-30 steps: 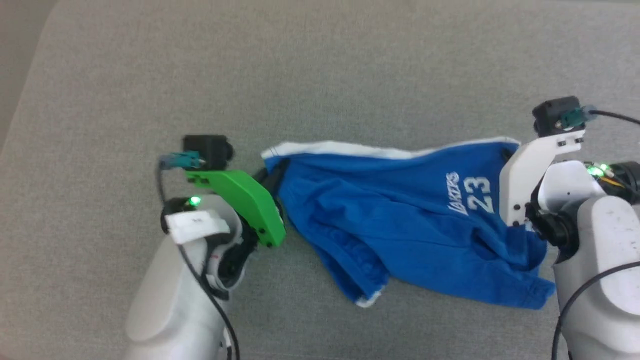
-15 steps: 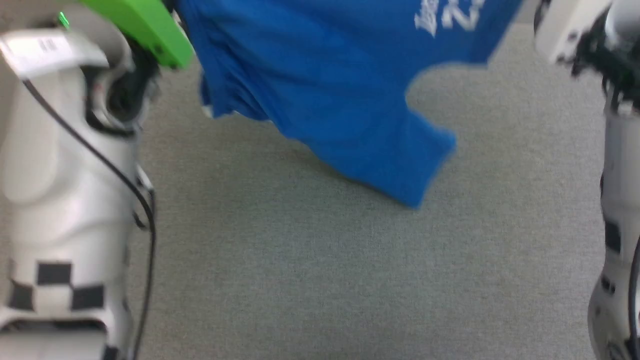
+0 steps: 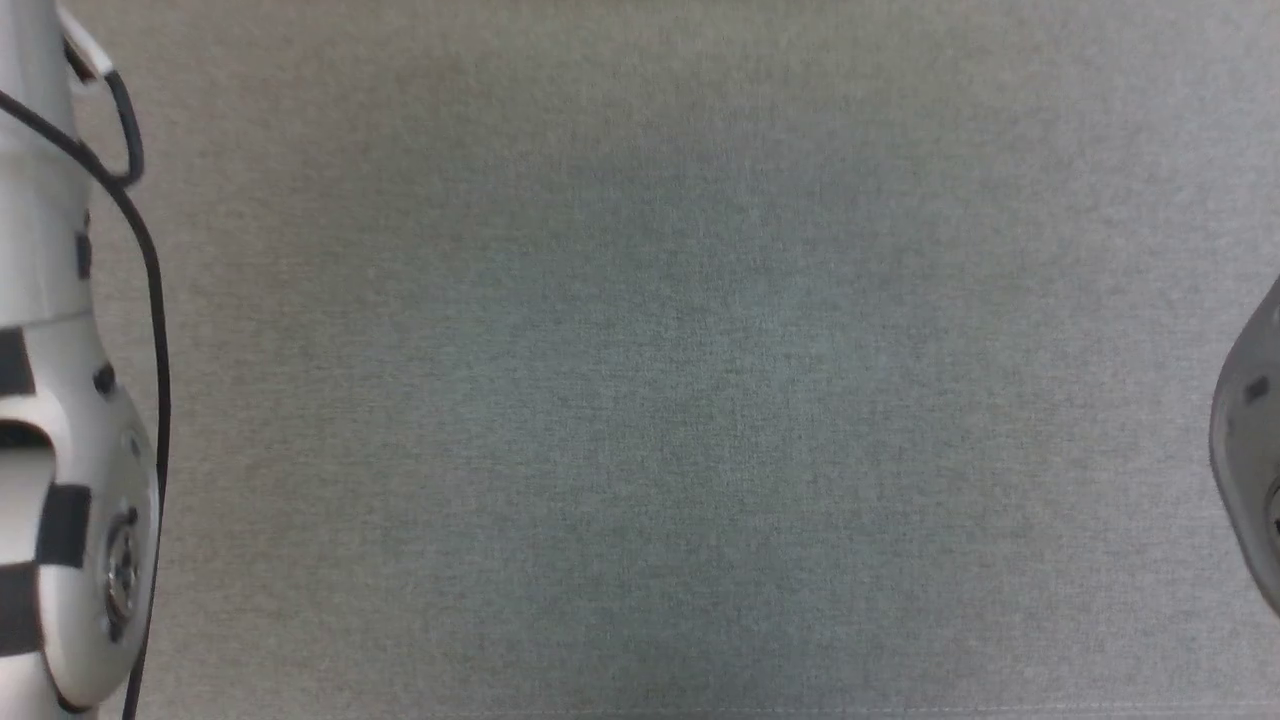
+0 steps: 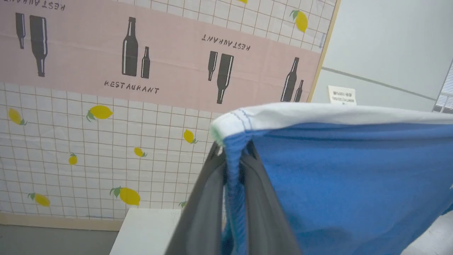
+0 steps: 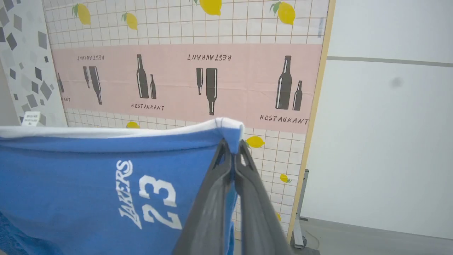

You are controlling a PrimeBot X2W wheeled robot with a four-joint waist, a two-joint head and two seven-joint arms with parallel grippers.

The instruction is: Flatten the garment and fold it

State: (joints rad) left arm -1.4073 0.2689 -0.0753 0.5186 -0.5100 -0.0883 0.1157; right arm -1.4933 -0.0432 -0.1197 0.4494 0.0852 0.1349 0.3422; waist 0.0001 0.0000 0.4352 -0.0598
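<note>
The bright blue shorts (image 4: 347, 184) hang in the air, stretched between both grippers with the white stripe along the top edge. My left gripper (image 4: 231, 156) is shut on one upper corner, blue cloth pinched between its dark fingers. In the right wrist view the shorts (image 5: 88, 177) show the white "LAKERS 23" print, and my right gripper (image 5: 231, 148) is shut on the other upper corner. In the head view the pale left forearm (image 3: 50, 400) and a bit of the right arm (image 3: 1250, 440) stand at the edges over grey cloth.
A grey fabric surface (image 3: 640, 380) spreads below in the head view. Ahead stands a wall panel (image 5: 212, 81) with lemons and bottle prints, a white wall (image 5: 389, 141) beside it, and a white block (image 4: 145, 230) low down.
Both grippers have lifted the shorts off the grey surface and upward, out of the head view. The head view has shifted too.
</note>
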